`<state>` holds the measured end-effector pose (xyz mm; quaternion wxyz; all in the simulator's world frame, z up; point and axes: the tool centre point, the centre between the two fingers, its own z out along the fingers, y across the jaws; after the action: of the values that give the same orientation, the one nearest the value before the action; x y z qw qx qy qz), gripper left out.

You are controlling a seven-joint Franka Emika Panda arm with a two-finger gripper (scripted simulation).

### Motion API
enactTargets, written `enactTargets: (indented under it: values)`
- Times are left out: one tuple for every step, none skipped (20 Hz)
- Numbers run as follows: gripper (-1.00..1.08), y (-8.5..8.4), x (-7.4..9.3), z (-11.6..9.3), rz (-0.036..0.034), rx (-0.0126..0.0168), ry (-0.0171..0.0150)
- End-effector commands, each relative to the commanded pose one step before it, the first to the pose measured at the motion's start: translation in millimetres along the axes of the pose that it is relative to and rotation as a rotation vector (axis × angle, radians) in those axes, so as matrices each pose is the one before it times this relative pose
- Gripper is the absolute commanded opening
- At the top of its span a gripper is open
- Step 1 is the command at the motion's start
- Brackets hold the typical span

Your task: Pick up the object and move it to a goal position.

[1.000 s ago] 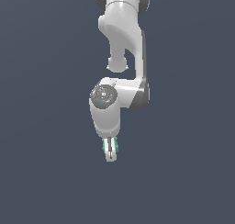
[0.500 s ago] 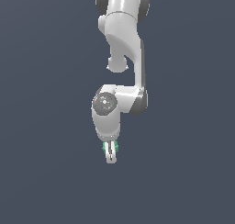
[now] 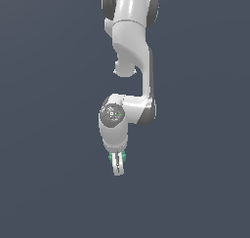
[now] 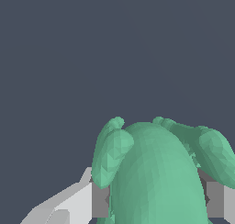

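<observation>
The gripper (image 3: 117, 169) is open around the object (image 4: 158, 172), a green lumpy shape with rounded knobs. In the wrist view the object fills the space between the two grey pads (image 4: 100, 200), its knobs bulging out past them on both sides. In the exterior view only slivers of green (image 3: 123, 156) show beside the fingers, just below the arm's (image 3: 132, 42) wrist joint.

No desk edge, shadow or goal marker shows in either view, only plain dark background, so whether the object is lifted clear cannot be told for certain; it looks resting rather than carried.

The pick is not done yet and lowering around the object to grasp it is the step in hand. The next move calls for closing the fingers on the object before lifting it, since the knobby shape could twist between the pads
</observation>
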<state>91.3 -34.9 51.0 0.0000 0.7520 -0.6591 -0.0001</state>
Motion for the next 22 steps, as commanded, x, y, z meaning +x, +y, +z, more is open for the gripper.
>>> enactTargets:
  values:
    - [-1.0,-0.17,0.06,-0.02,-0.00001,0.0001,0.00004]
    - [-1.0,0.0,0.0,0.0,0.0,0.0,0.0]
    - [-1.0,0.0,0.0,0.0,0.0,0.0,0.0]
    - [-1.0,0.0,0.0,0.0,0.0,0.0,0.0]
    - [-1.0,0.0,0.0,0.0,0.0,0.0,0.0]
    - [-1.0,0.0,0.0,0.0,0.0,0.0,0.0]
    - [-1.0,0.0,0.0,0.0,0.0,0.0,0.0]
    - [-1.0,0.0,0.0,0.0,0.0,0.0,0.0]
    - [-1.0,0.09,-0.12,0.27,-0.00014,-0.00047,-0.00005]
    - [-1.0,0.01,0.16,-0.37,0.0,0.0,0.0]
    - [-1.0,0.03,0.49,-1.11,0.0,0.0,0.0]
    - [-1.0,0.05,0.82,-1.86,0.0,0.0,0.0]
    - [-1.0,0.07,1.15,-2.62,0.0,0.0,0.0]
    - [-1.0,0.08,1.5,-3.41,0.0,0.0,0.0]
    - [-1.0,0.1,1.85,-4.21,0.0,0.0,0.0]
    - [-1.0,0.18,2.51,-5.06,0.00043,0.00014,-0.00019]
    - [-1.0,0.12,2.53,-5.74,0.0,0.0,0.0]
    - [-1.0,0.13,2.85,-6.45,0.0,0.0,0.0]
    - [-1.0,0.14,3.15,-7.12,0.0,0.0,0.0]
    - [-1.0,0.21,3.77,-7.72,0.00048,-0.00003,-0.00009]
    - [-1.0,0.15,3.7,-8.36,0.0,0.0,0.0]
    - [-1.0,0.15,3.95,-8.92,0.0,0.0,0.0]
